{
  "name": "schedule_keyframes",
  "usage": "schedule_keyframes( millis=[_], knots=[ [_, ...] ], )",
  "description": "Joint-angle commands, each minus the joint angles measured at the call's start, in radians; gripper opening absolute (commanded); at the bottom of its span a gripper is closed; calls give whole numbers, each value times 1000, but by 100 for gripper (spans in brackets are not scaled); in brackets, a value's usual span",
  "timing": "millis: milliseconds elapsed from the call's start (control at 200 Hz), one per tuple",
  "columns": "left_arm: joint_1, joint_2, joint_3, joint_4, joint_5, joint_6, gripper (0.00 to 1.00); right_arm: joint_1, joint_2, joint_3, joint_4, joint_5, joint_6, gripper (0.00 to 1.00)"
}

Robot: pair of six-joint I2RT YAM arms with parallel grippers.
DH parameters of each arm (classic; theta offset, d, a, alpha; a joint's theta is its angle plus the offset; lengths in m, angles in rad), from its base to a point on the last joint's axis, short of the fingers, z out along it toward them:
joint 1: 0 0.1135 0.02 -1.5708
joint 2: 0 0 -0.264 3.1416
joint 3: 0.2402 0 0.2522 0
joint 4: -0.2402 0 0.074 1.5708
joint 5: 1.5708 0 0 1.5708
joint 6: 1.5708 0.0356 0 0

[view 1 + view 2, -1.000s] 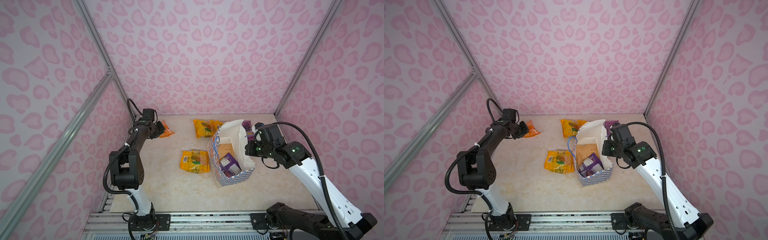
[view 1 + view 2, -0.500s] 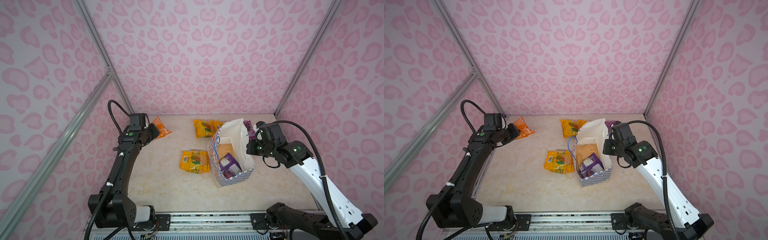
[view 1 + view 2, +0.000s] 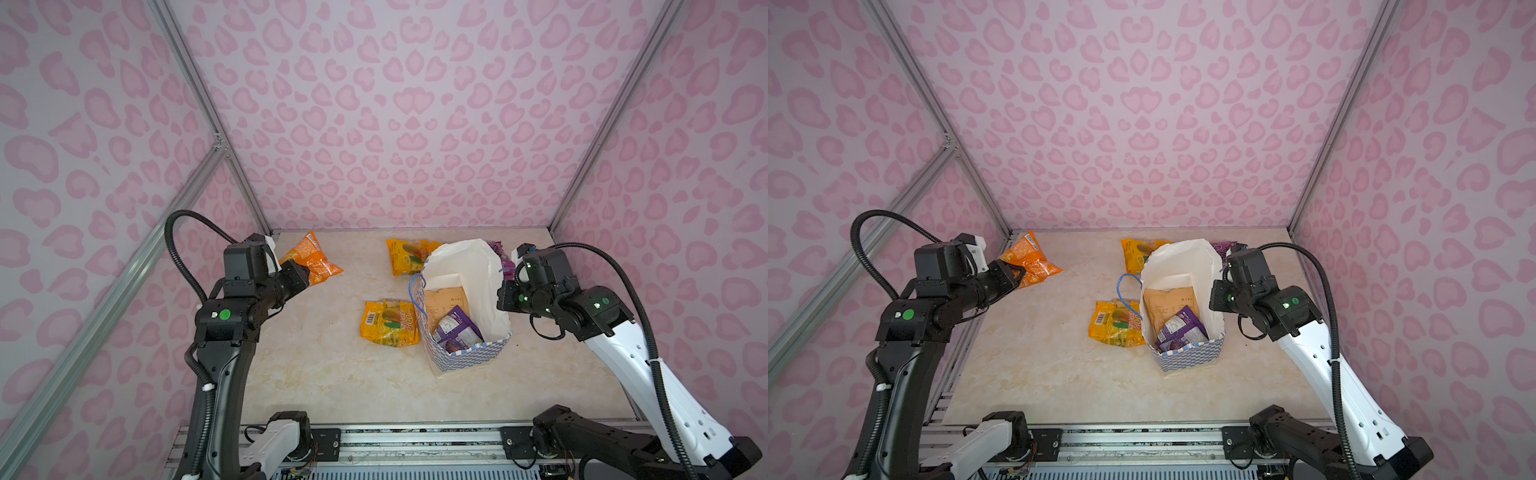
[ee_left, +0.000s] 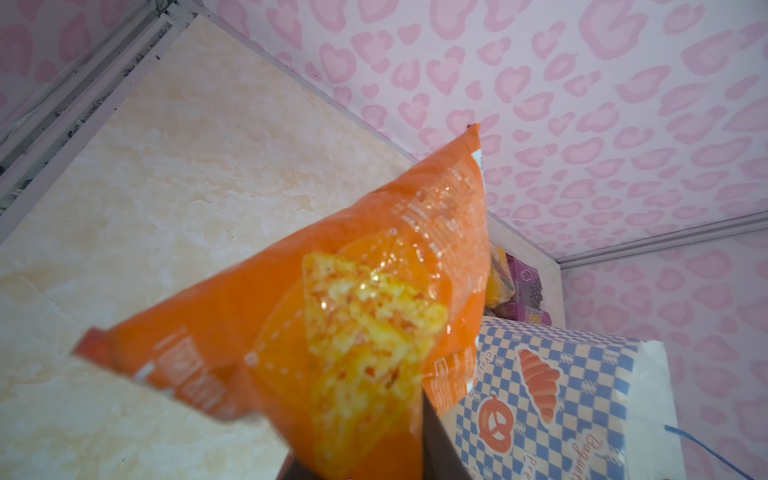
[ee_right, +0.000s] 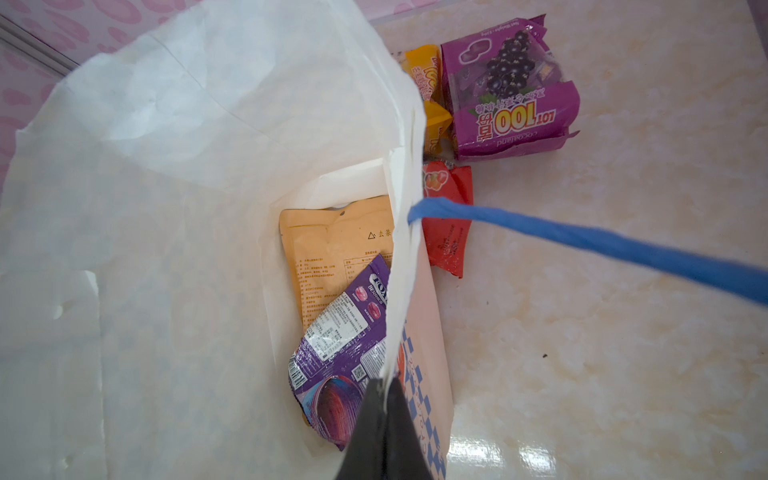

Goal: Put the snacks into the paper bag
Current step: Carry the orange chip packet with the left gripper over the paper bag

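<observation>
The orange packet (image 3: 313,257): why is it hovering over the table's (image 3: 324,365) far-left corner?
— Because the left gripper (image 3: 307,276) is clamping it for bagging, while the right gripper (image 5: 384,390) is pinching the paper bag's (image 3: 465,266) rim open.

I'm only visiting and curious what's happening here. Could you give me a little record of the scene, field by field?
Left claw: gripping glossy orange plastic snack packet
Right claw: pinching rim of white blue-checkered paper bag
Inside bag: tan plastic packet, glossy purple packet
On beige tabletop: near yellow packet, far yellow packet, purple grape packet, red packet
</observation>
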Motion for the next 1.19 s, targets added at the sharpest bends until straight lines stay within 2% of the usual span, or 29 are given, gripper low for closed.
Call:
schedule_keyframes(
  millis=[0,310,570,895,1055,1190],
  knots=[
    [-23,-33,58,-66,47,-23,24,0,-8,-22,8,5,-7,0],
    [-158,-28,259,-66,75,-114,24,-2,-2,-5,-5,8,-32,0],
    [-441,87,409,-7,-52,-150,24,-7,-4,-7,-2,7,-37,0],
    [-838,405,715,-28,-288,-77,24,-14,-16,-12,-16,0,-46,0],
    [-960,595,895,-77,-345,-42,25,-17,-24,-17,-18,-8,-48,0],
    [-1018,725,997,-113,-362,-32,25,-18,-28,-23,-16,-16,-48,0]
  ],
)
